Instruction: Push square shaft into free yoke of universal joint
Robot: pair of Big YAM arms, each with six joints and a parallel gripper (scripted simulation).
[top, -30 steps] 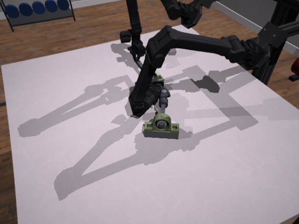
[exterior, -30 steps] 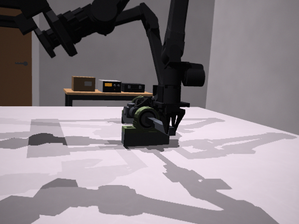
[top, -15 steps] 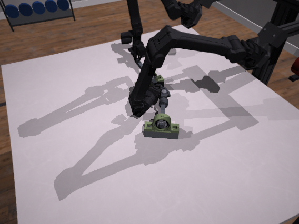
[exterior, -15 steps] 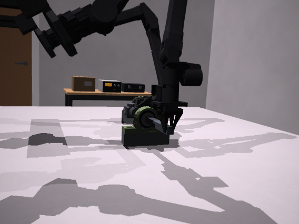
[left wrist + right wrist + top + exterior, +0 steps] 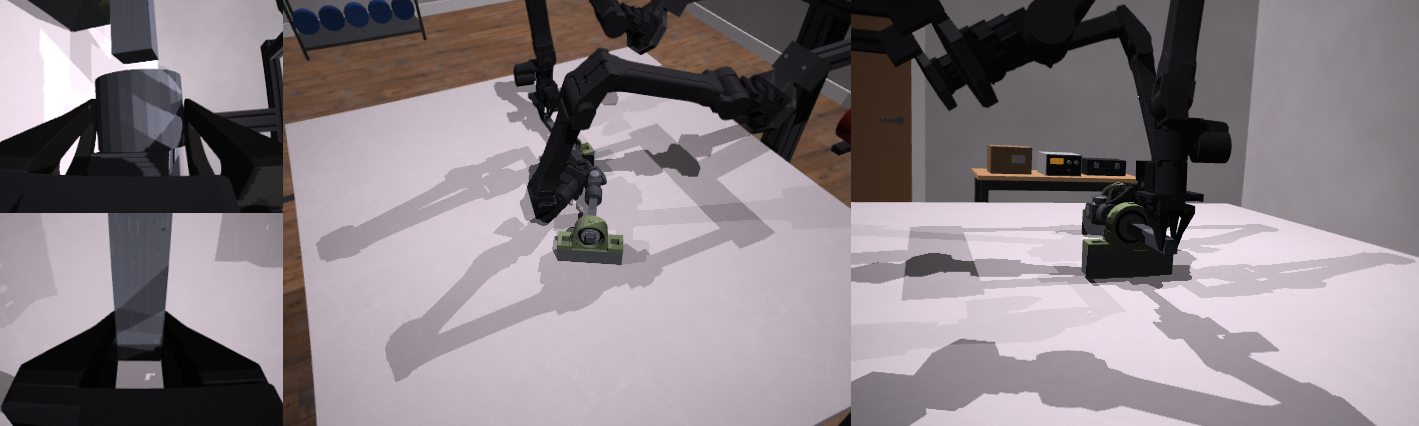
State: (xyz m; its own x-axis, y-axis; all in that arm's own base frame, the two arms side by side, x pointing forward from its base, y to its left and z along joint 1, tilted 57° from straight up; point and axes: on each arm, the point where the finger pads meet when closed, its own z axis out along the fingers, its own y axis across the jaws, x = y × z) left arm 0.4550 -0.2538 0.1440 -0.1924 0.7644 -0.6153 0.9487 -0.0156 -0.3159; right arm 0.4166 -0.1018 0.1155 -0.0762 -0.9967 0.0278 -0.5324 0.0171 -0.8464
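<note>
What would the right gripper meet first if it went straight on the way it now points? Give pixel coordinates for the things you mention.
Probably the white table top (image 5: 708,325) (image 5: 1301,320) (image 5: 24,62) (image 5: 204,299), below the right gripper (image 5: 546,116) (image 5: 1171,247) (image 5: 140,319) and its square shaft (image 5: 550,129) (image 5: 1147,233) (image 5: 133,29) (image 5: 141,270); how far below is unclear.
</note>
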